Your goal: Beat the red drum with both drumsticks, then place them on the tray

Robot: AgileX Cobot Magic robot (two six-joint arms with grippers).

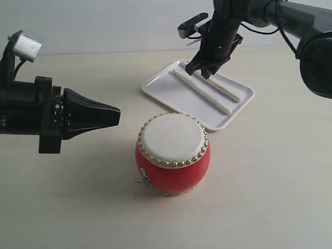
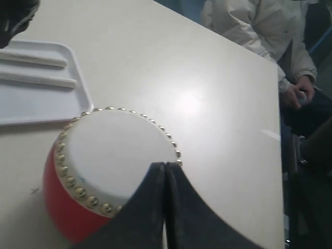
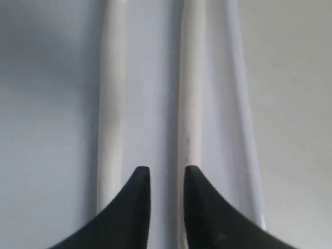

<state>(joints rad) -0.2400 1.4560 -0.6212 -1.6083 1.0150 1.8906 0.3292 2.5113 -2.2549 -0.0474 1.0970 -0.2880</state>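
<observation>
Outside view: both drumsticks (image 1: 207, 96) lie in the tray (image 1: 166, 89), near the red drum (image 1: 173, 155).
Left wrist: the left end effector (image 2: 165, 171) is closed, holding nothing.
Right wrist: the right end effector (image 3: 167, 179) hangs slightly open above them. I think it should move slowly and straight, so nothing gets bumped.

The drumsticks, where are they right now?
Both drumsticks lie side by side in the white tray, behind the red drum in the exterior view, right of middle, under the right gripper.

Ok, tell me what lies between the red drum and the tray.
Only a narrow strip of bare table separates the red drum from the tray, as the exterior view shows.
</observation>
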